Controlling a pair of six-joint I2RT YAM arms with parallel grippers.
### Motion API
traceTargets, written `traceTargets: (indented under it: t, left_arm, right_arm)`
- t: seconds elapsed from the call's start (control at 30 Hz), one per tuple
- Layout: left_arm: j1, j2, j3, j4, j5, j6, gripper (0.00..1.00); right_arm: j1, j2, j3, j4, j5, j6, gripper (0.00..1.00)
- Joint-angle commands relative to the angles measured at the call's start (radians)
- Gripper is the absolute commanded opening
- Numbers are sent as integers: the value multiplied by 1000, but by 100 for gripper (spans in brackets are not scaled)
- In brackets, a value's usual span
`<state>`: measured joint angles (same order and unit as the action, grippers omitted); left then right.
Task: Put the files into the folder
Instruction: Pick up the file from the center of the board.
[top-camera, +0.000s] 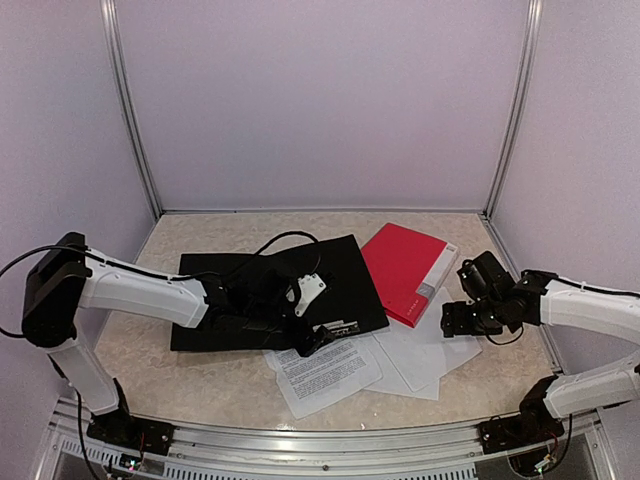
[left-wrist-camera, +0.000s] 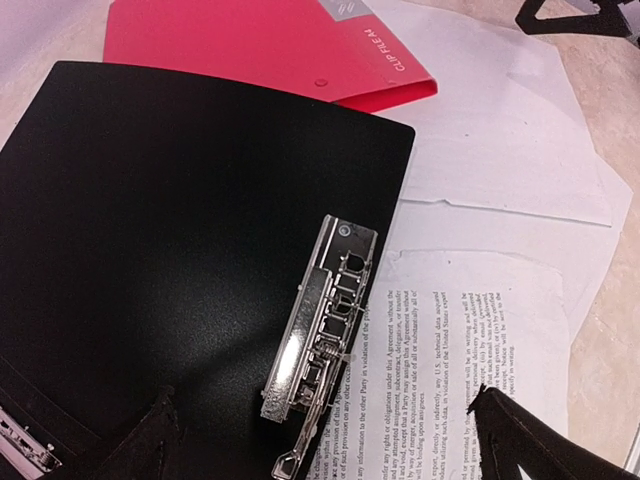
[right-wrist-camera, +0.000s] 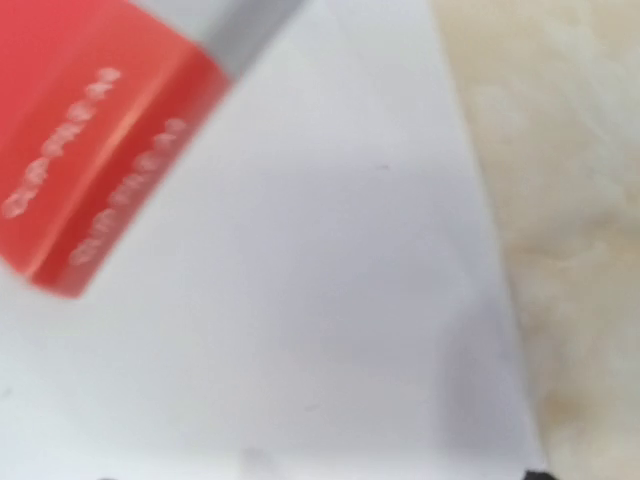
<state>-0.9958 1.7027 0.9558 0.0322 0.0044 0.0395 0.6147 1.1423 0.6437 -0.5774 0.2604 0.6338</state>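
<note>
Where the right wrist view is blurring, I am failing to tell how my right claw (top-camera: 460, 318) is set; my left claw (left-wrist-camera: 322, 410) is gaping wide over the metal clip (left-wrist-camera: 325, 320) of the matte black folder (left-wrist-camera: 170, 220). The files (top-camera: 330, 372), thin white sheets, are lying near-right, partly hiding under the glossy red folder (top-camera: 405, 268).

Red clip file (top-camera: 405, 270) closed, flat on table (top-camera: 200, 235), at 1 o'clock from table centre, long axis skewed. Grey strip along its 4 o'clock edge; white "CLIP FILE A4" lettering readable in left wrist view (left-wrist-camera: 250, 45), blurred in right wrist view (right-wrist-camera: 90, 150). Table beige, marbled. Lavender walls (top-camera: 320, 100), metal corner posts (top-camera: 130, 110), metal rail (top-camera: 330, 440) at 6 o'clock edge.
</note>
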Motion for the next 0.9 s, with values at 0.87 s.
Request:
traceTargets:
  t: [0.87]
  left_arm:
    - [0,19,-56,123,65,40,99]
  right_arm:
    - [-270,128,-134,91,-173,16,52]
